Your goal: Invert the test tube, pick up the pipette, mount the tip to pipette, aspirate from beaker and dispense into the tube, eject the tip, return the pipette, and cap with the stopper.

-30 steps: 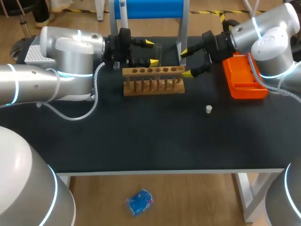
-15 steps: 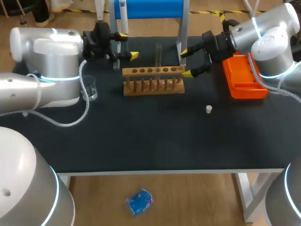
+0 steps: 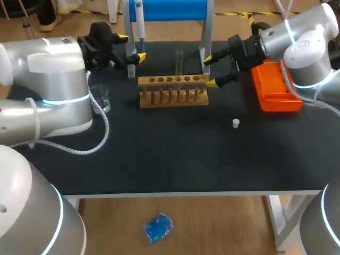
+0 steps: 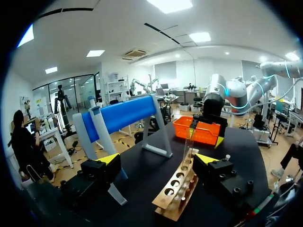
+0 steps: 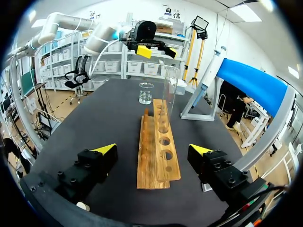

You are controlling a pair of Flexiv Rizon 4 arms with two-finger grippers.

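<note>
Left claw (image 3: 132, 47): upper left of the head view, near the back edge of the table. Fingers spread wide, nothing in them.
Right claw (image 3: 210, 70): upper right of centre, just off the right end of the rack. Also hanging open and empty.
Test tube (image 3: 179, 62): standing upright in one of the middle holes of the wooden rack (image 3: 172, 91), upper middle of the frame. Neither claw is touching it. On the left wrist camera it's out ahead of the open fingers, and the same goes for the right wrist camera.
Pipette (image 3: 139, 16): hanging on the stand (image 3: 167, 9) with the blue top bar, top middle, just right of the left claw.
Beaker (image 3: 100, 98): clear glass, left side of the frame, tucked right beside the left arm (image 3: 53, 90) and well left of the rack.
Stopper (image 3: 236, 123): little white thing sitting by itself on the black table (image 3: 170, 159), right of centre, apart from the rack.
Orange tray (image 3: 276, 90): upper right, partly under the right arm (image 3: 303, 48). Can't make out what's in it.
</note>
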